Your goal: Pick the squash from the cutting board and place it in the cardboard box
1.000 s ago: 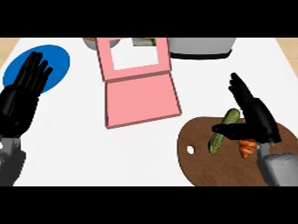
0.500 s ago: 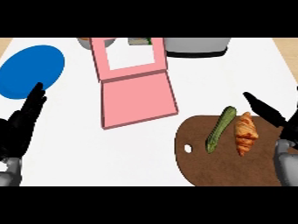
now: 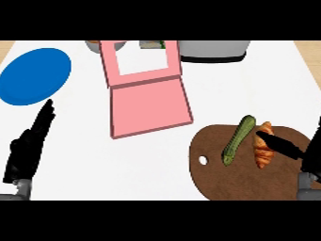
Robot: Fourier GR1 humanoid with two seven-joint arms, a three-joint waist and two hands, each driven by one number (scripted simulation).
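Observation:
A long green squash (image 3: 237, 140) lies at a slant on the brown round cutting board (image 3: 243, 181) at the lower right. A golden croissant (image 3: 262, 149) lies just right of it. The pink cardboard box (image 3: 149, 105) sits open at the centre, its lid (image 3: 141, 62) raised at the far side. My right hand (image 3: 320, 149) stands open at the right edge, its thumb stretched over the croissant, a short gap away from the squash. Near the lower left my left hand (image 3: 28, 149) rests open with its fingers up, holding nothing.
A blue plate (image 3: 34, 76) lies at the far left. A grey pot (image 3: 215, 50) stands at the back, right of the box lid, with a small bowl (image 3: 109, 44) and some food behind the lid.
Both hands have drawn back toward the near edge. The right hand left the squash and moved right; the squash and croissant stay on the board.

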